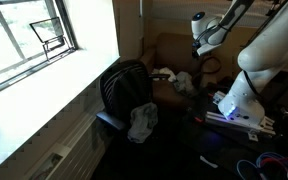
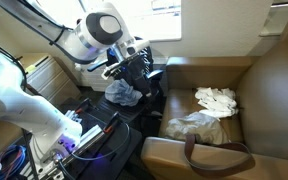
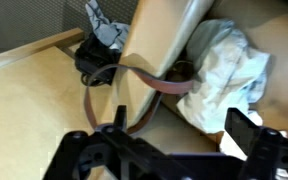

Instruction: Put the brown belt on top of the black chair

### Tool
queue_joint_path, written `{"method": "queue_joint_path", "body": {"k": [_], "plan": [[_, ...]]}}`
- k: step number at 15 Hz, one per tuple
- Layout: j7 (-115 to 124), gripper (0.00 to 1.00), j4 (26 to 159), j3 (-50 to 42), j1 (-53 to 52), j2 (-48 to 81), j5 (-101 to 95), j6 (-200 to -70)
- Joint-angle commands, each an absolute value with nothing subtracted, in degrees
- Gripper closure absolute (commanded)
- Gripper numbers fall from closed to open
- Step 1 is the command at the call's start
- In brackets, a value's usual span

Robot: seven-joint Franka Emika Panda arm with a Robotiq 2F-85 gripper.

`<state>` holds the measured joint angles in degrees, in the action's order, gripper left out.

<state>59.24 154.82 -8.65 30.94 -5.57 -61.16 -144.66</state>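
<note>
1. Claw. The gripper [image 3: 159,138] is seen at the bottom of the wrist view with its two fingers [image 3: 74,148] spread wide. It is released, and nothing is held between the jaws. In both exterior views the gripper [image 1: 201,42] [image 2: 132,64] is found raised in the air, clear of every surface.

2. Task item. The brown belt [image 3: 154,82] is located on the brown sofa [image 2: 274,90], not on the chair. It is draped as a loop over the sofa's padded armrest [image 3: 169,40], with the strap hanging down the side. The same loop is recorded at the lower edge of an exterior view [image 2: 219,147]. No contact between gripper and belt is observed; the two are apart. A dark object [image 3: 89,55] is noted at one end of the strap, but whether it is the buckle cannot be told.

3. Destination. The black chair [image 1: 119,85] [image 2: 149,95] is placed beside the sofa, near the window [image 1: 29,35]. Its seat is occupied by a crumpled grey cloth [image 1: 142,122] [image 2: 122,92]. No belt is seen on it.

4. Other items. Pale crumpled cloths [image 2: 216,98] are recorded on the sofa seat, and one such cloth [image 3: 224,70] lies just beside the belt in the wrist view. Coloured cables [image 1: 269,162] are noted near the robot base [image 1: 234,105].
</note>
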Motion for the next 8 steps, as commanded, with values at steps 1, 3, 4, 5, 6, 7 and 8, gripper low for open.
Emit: {"method": "queue_joint_path", "body": {"k": [1,3,4,5,6,7,8], "plan": [[73.14,0.00,152.29,-17.84,33.37,-0.05,-77.37,-144.55],[71.08,0.00,154.10,-20.19,30.32,-3.39,-75.85,-144.22],[72.55,0.00,153.91,-21.97,30.73,-2.31,-77.56,-144.50],[72.14,0.00,153.86,-22.36,30.44,-2.19,-77.21,-144.53],[72.14,0.00,153.81,-22.31,29.77,-2.35,-76.99,-144.51],[72.18,0.00,153.81,-22.17,28.93,-2.68,-76.86,-144.43],[70.85,0.00,153.37,-23.13,29.08,-1.83,-80.15,-147.85]]}}
